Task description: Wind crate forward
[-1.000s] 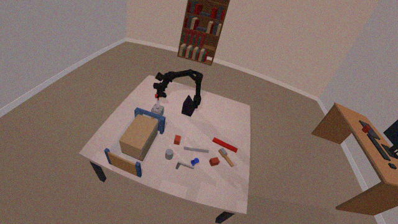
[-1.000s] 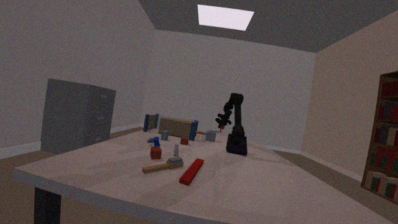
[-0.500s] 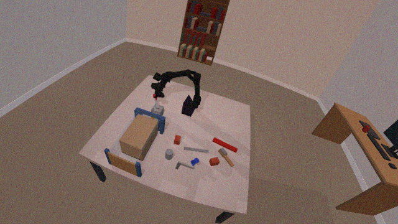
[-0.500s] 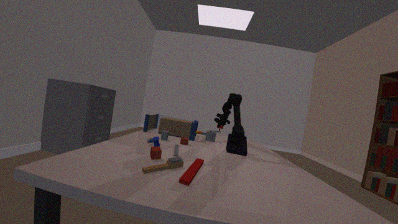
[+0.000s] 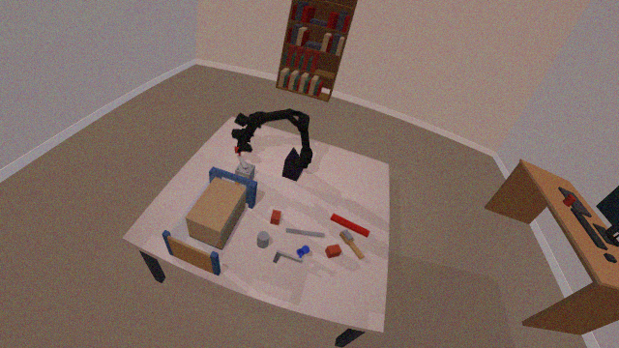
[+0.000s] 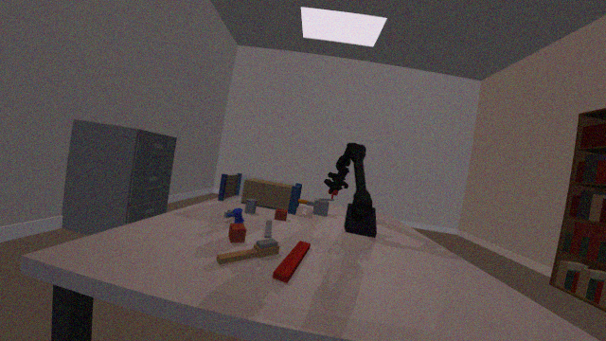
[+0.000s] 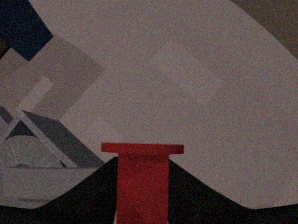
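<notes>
My gripper [image 5: 238,149] [image 6: 334,191] [image 7: 140,164] is shut on the red grip of the winch handle [image 5: 237,150] [image 6: 333,194] [image 7: 143,195]. The handle's grey arm runs from the grip to the top of the grey winch [image 5: 245,171] [image 6: 321,207] [image 7: 45,182]. The key and its hole are hidden. The tan crate [image 5: 215,210] [image 6: 267,193] sits flat, its winch-side end close to the blue frame [image 5: 252,193] [image 6: 295,199] [image 7: 20,25]; I cannot tell whether they touch. An orange strap [image 6: 304,202] shows between frame and winch.
A brown end panel [image 5: 191,253] with blue posts stands at the far end. Beside the rack lie red blocks [image 5: 276,217] [image 5: 333,250], a grey cylinder [image 5: 263,239], a grey bar [image 5: 305,232], a grey angled piece, a blue item [image 5: 303,251], a hammer [image 5: 355,247] and a red bar [image 5: 349,225].
</notes>
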Controlling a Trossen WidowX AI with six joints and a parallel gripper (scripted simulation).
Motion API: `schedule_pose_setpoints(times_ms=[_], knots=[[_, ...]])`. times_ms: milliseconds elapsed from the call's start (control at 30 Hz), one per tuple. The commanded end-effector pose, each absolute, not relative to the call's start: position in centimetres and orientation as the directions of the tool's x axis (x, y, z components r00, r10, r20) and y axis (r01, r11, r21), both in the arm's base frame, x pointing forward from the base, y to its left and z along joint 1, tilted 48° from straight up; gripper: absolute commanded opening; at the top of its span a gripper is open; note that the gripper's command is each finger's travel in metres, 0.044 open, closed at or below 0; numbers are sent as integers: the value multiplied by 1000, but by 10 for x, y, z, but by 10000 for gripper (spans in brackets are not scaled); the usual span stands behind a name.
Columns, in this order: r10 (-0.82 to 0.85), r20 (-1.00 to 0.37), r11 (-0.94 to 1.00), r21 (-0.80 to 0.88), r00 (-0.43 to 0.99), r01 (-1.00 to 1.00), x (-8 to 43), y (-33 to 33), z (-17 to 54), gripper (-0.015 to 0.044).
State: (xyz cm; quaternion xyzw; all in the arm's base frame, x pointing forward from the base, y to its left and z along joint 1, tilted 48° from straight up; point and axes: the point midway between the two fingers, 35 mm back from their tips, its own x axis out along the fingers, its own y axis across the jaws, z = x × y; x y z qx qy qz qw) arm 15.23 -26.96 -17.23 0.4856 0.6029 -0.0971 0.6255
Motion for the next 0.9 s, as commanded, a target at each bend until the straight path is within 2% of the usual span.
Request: schedule_pose_setpoints(times_ms=[0,867], knots=[[464,-847,512,496,260,702,162,-271,-178,0],[464,-847,512,497,261,701,192,-278,-187,0]])
